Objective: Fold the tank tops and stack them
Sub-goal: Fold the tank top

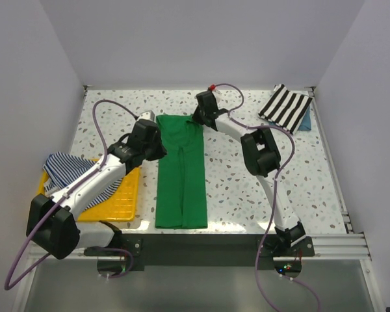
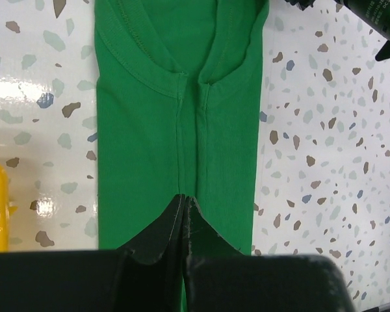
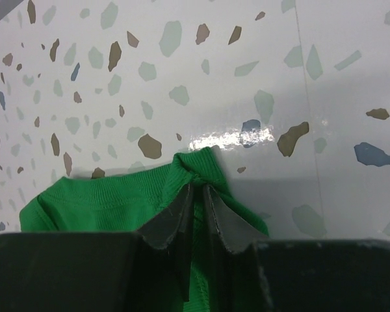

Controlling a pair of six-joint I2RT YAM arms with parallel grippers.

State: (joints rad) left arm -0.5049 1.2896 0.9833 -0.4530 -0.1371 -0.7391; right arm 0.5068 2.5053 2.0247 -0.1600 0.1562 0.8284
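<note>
The fixed camera sits high behind my bases, facing down and toward the far wall, and takes in the whole white speckled table (image 1: 260,188). My left wrist camera looks steeply down from close above the plain bright green cloth tank top (image 2: 182,130). My right wrist camera sits closer still, over that top's far end. All three views share this top.

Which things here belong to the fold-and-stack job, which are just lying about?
Job:
green tank top, pinched by right gripper
navy-striped tank top, heaped on yellow tray
black-and-white striped top folded over a blue one, far right corner

Lying about:
yellow tray
</note>
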